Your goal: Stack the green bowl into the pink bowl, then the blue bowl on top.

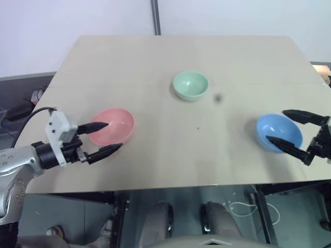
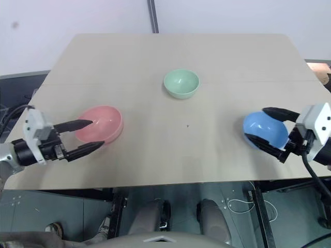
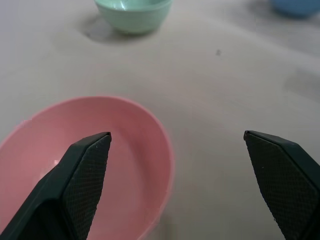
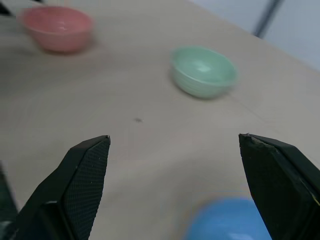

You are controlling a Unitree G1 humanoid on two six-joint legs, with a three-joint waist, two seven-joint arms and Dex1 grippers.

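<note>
The two head views look forward and down from above the near edge of the table [image 1: 165, 165], taking in its whole top; both share all three bowls around the green bowl [image 1: 190, 85]. The left wrist view sits low and close over the pink bowl [image 3: 95, 165], facing the green bowl. The right wrist view hovers just above the blue bowl [image 4: 227, 220], also facing the green bowl.

Beige table [image 1: 170, 150], small dark spot [image 1: 218, 97] on its right half, grey pole [image 1: 155, 16] behind its far edge.
</note>
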